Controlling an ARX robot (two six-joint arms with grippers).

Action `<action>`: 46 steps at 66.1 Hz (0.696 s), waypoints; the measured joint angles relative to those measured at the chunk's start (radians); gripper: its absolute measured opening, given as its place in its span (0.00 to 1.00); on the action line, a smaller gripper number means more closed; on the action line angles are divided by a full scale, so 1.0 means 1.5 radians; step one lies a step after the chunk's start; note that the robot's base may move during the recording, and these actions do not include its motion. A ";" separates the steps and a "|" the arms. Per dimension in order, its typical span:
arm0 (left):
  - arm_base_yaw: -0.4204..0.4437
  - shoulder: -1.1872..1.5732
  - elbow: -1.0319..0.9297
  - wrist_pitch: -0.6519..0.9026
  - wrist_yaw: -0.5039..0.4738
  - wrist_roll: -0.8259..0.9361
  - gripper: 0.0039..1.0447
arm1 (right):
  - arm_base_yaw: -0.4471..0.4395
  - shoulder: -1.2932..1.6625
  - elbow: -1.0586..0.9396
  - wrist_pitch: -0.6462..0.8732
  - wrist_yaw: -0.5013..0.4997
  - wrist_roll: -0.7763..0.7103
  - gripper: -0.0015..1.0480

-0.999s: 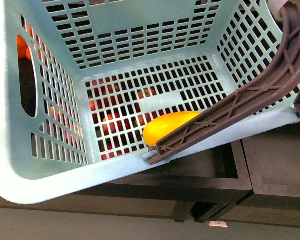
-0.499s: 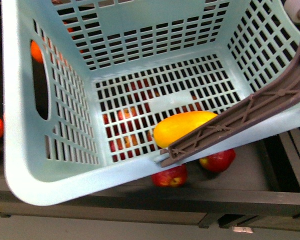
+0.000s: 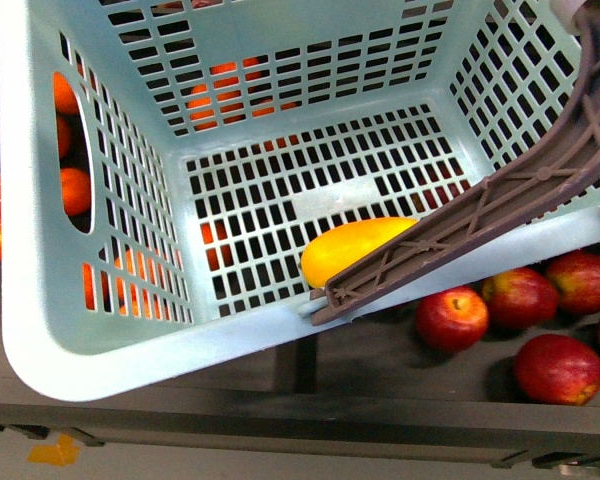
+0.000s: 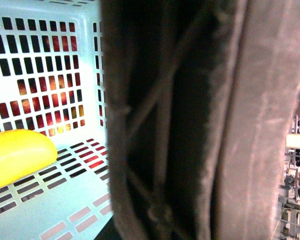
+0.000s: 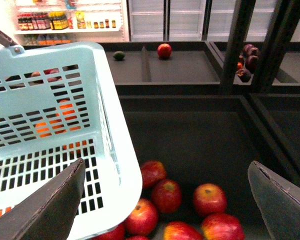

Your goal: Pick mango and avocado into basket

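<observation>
A: Mango (image 3: 352, 248) lies on the basket (image 3: 110, 350) floor by the near wall, behind the brown handle (image 3: 480, 215), as a second ago.
B: What's changed?
A: The bins below: a dark crate then, now red fruits (image 3: 450, 318) beside the basket, oranges (image 3: 75, 190) through its slots.
B: Grippers?
A: Right gripper (image 5: 165, 165) spread wide, empty. Left gripper isn't visible; the handle fills its view, so I can't tell.
B: Avocado (image 5: 119, 55)?
A: Far off in a back bin, untouched. Half done; that's next, I'd judge.

I see the handle (image 3: 460, 222) covering the mango's (image 3: 345, 250) near edge; the far avocado (image 5: 119, 55) is a tiny speck.
</observation>
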 joint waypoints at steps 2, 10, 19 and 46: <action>0.000 0.000 0.000 0.000 0.000 -0.002 0.13 | 0.000 -0.001 0.000 0.000 0.001 0.000 0.92; 0.000 -0.001 0.001 0.000 -0.008 0.003 0.13 | 0.000 0.000 0.000 0.000 0.000 0.000 0.92; 0.001 -0.001 0.001 0.000 -0.007 0.002 0.13 | 0.000 0.000 0.000 0.000 0.000 0.000 0.92; 0.001 -0.001 0.001 0.000 -0.005 0.001 0.13 | -0.001 -0.001 0.000 0.000 0.000 0.000 0.92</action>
